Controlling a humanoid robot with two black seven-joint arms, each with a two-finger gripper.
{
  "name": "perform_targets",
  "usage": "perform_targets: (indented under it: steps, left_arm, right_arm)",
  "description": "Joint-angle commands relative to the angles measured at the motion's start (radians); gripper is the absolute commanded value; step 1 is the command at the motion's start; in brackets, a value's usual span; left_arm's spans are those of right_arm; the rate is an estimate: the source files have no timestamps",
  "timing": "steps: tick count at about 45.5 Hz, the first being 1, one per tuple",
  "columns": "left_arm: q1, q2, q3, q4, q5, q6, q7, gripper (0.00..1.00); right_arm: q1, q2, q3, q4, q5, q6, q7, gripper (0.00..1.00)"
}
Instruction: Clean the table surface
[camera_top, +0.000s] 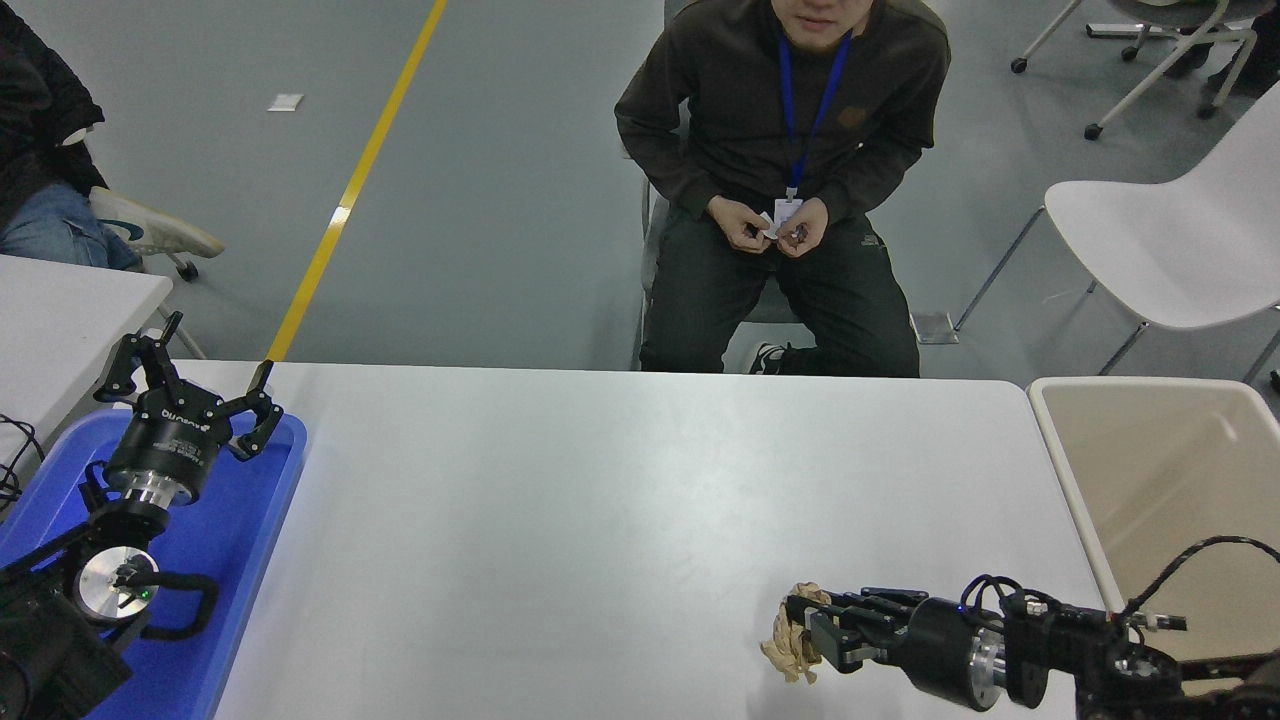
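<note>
White and wide, the table surface (620, 500) fills the middle and lower part of the frame, from the blue tray (250, 520) at the lower left to the beige bin (1160, 470) at the right edge. My right gripper (800, 630) comes in from the lower right corner, pointing toward the left of the frame, low over the tabletop near its bottom edge. Its fingers are clenched on a crumpled tan wad (793, 648) that looks like paper or cloth, which hangs at the fingertips. My left gripper (190, 385) sits parked at the lower left above the blue tray, its fingers spread apart and holding nothing. Beyond the far edge of the table, at the top centre, a person (785, 180) in dark clothes sits on a chair with both hands together at the lap. A white chair (1180, 250) stands at the upper right on the grey floor.
</note>
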Motion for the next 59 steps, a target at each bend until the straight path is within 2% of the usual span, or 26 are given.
perform_targets:
  steps: [1, 38, 59]
  left_arm:
    - [0.001, 0.000, 0.000, 0.000, 0.001, 0.000, 0.000, 1.00]
    - [0.001, 0.000, 0.000, 0.000, 0.001, 0.000, 0.000, 1.00]
    - [0.001, 0.000, 0.000, 0.001, 0.000, 0.000, 0.000, 1.00]
  right_arm:
    - [0.060, -0.095, 0.035, 0.074, 0.051, 0.018, 0.007, 0.00]
    - [0.079, -0.382, 0.456, 0.126, 0.323, 0.296, 0.056, 0.00]
    - [0.073, -0.466, 0.576, 0.095, 0.502, 0.316, 0.079, 0.00]
